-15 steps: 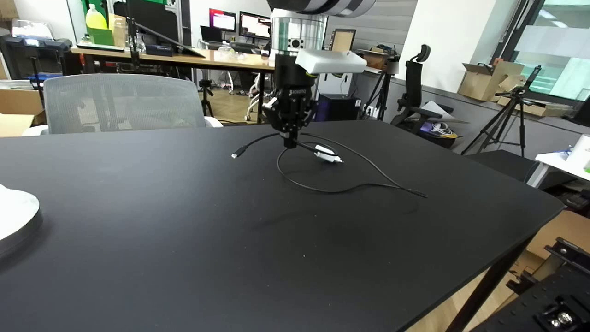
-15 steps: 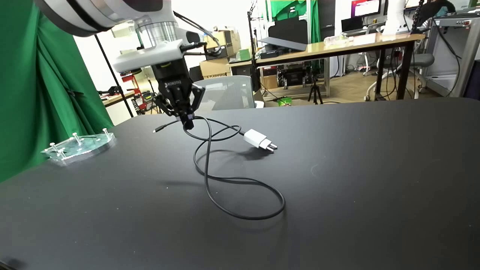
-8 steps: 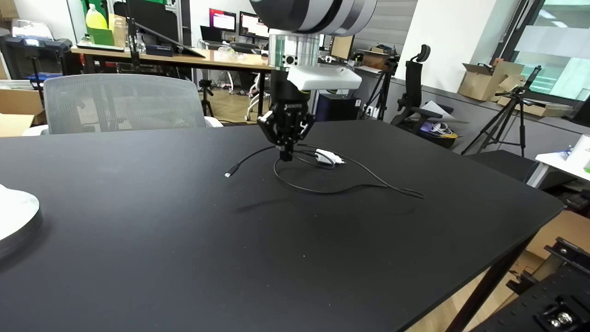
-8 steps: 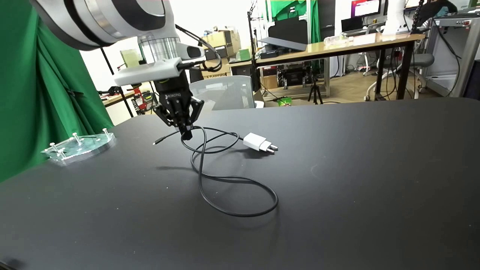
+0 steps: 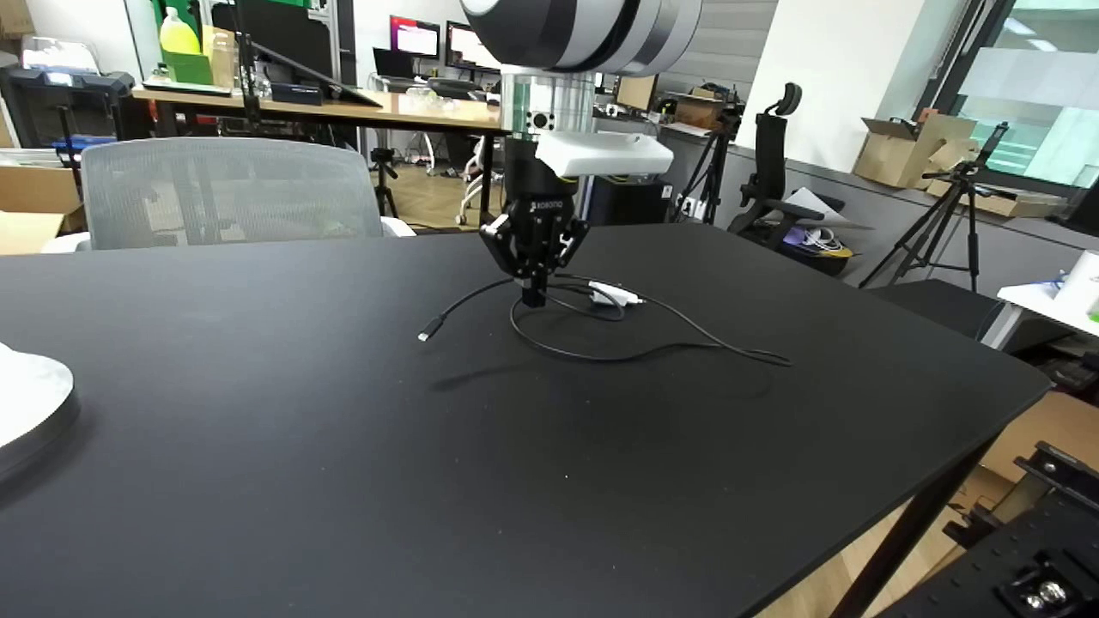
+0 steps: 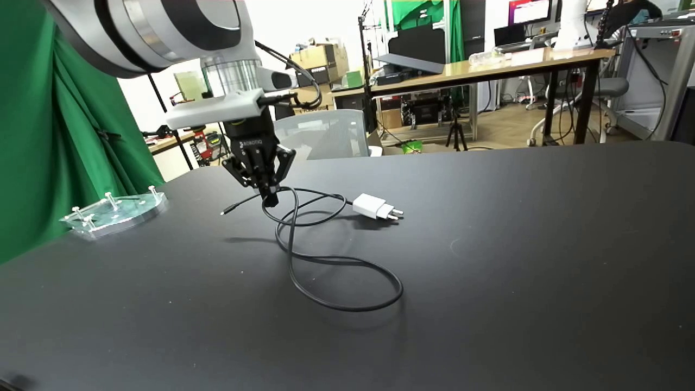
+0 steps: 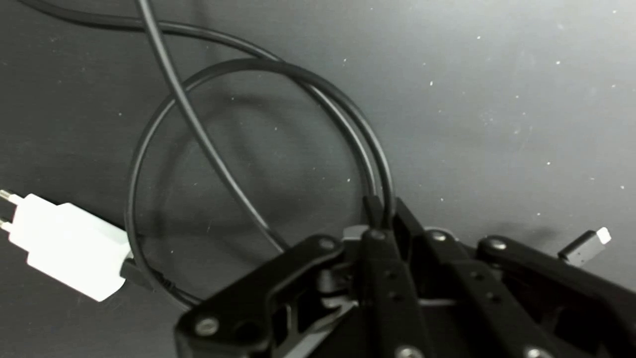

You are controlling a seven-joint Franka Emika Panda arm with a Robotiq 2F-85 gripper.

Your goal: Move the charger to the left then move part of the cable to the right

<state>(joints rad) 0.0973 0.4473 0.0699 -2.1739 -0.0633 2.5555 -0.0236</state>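
- The gripper (image 6: 270,199) points down over the black table (image 6: 516,271), fingers together, clamped on the black cable (image 6: 353,309)
- In the wrist view two strands run side by side to the fingertips (image 7: 408,228); one goes in between them, and whether the other is pinched too I cannot tell
- The charger (image 6: 370,206), a white block, is to the right of the gripper in both exterior views, near it but apart, prongs turned away from the fingers
- Its shadow lies close under it on the table; I cannot tell whether the block touches down
- In the wrist view a loop of cable crosses the charger's inner end
- The cable's small plug (image 5: 429,330) juts out on the opposite side of the gripper, held clear of the table, its stretch of cord casting a separate shadow
- In an exterior view a longer loop of the cable reaches out toward the camera
- A clear plate (image 6: 126,210) with upright bolts rests on the table, well apart from the cable
- A grey mesh chair (image 5: 232,193) stands behind the table
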